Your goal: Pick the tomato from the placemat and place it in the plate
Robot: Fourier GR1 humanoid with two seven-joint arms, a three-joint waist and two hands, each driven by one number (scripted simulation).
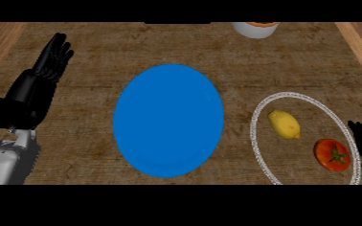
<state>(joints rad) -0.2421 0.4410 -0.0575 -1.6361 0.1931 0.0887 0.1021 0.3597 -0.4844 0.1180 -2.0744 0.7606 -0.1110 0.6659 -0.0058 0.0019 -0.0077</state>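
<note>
Tomato [332, 154]: lies on the placemat [263, 124], near its right edge, beside a lemon [284, 124].
Plate [168, 119]: blue, mid-tabletop [84, 52], holding nothing.
Left hand [51, 57]: resting, fingers straight.
Right hand [356, 131]: barely visible at the right edge; fingers' state can't be told.
Handling: likely smooth, soft, prone to roll; cup its sides.

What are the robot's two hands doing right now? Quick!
Left hand: open, fingers straight, resting at the left edge, holding nothing.
Right hand: only a sliver shows at the right edge; cannot tell.
</note>
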